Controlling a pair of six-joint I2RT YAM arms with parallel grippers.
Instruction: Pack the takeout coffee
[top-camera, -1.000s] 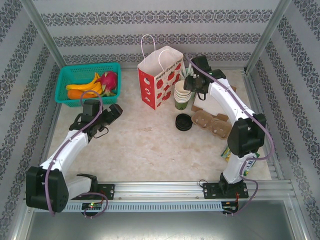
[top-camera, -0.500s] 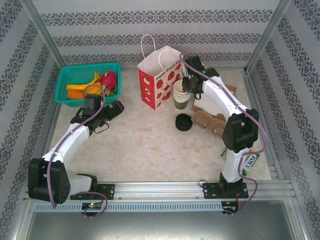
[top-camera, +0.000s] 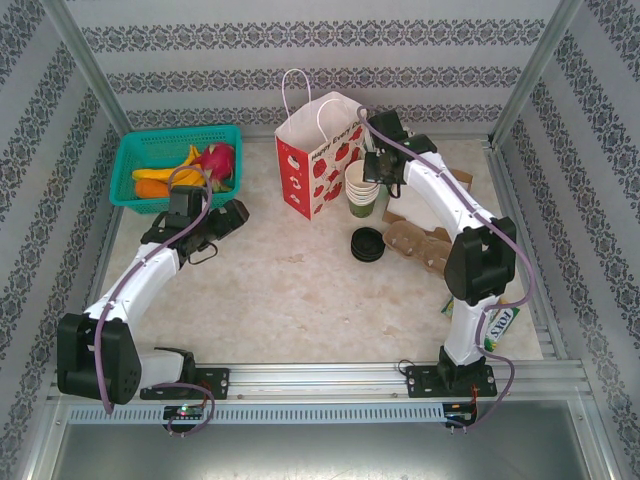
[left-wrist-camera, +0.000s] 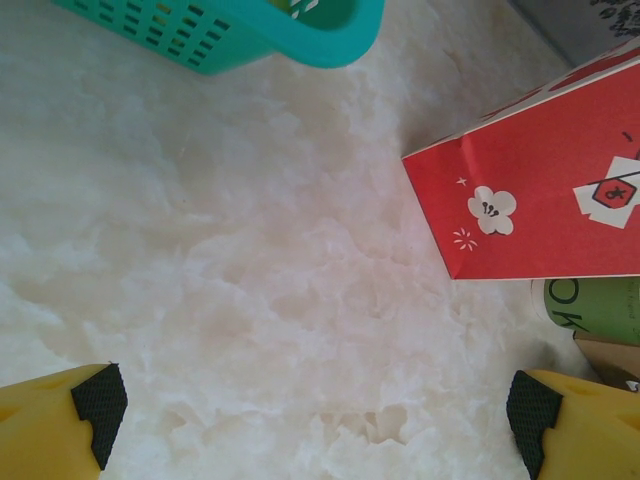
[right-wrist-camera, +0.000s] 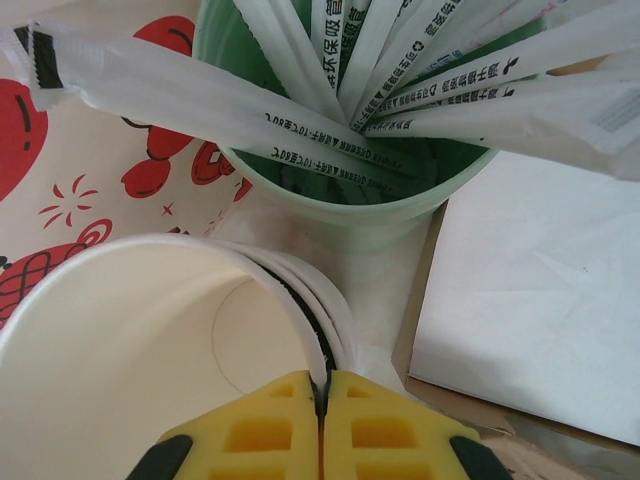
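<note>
Pinching rim of paper cup (right-wrist-camera: 120, 340), your right gripper (right-wrist-camera: 322, 400) has fingers shut tight on cup wall; cup lidless, cream inside, topmost in cup stack (top-camera: 365, 205) just beside strawberry bag (top-camera: 318, 160); green straw holder (right-wrist-camera: 345, 205) behind it; black lids (top-camera: 368, 243) lie nearby; your left gripper (left-wrist-camera: 315, 405) gapes wide above table (left-wrist-camera: 250, 280).

Bright, even light; soft shadows, all views sharp.
</note>
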